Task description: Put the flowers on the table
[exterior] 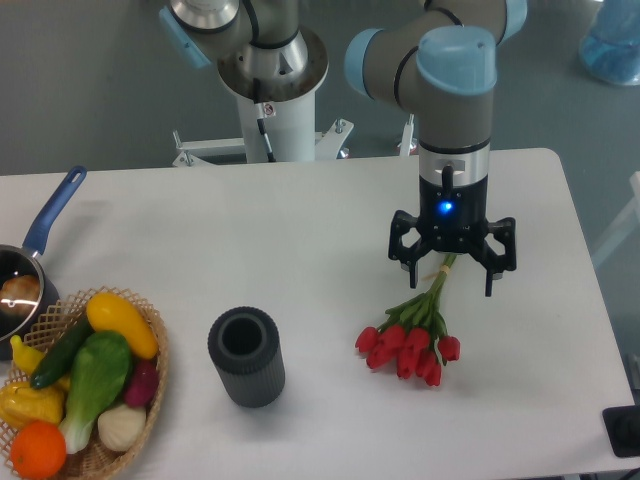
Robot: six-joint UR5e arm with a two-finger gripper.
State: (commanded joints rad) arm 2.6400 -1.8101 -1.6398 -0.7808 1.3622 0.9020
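Observation:
The flowers (410,338), a small bunch of red tulips with green stems, lie flat on the white table (300,230) right of centre, heads toward the front. My gripper (450,272) hangs high above the stem ends, open, its fingers spread wide to either side with nothing held between them. A blue light glows on its body.
A dark grey ribbed cylinder (246,356) stands left of the flowers. A wicker basket (95,400) of colourful vegetables sits at the front left corner, with a blue-handled pot (30,270) behind it. The robot base (270,90) is at the back.

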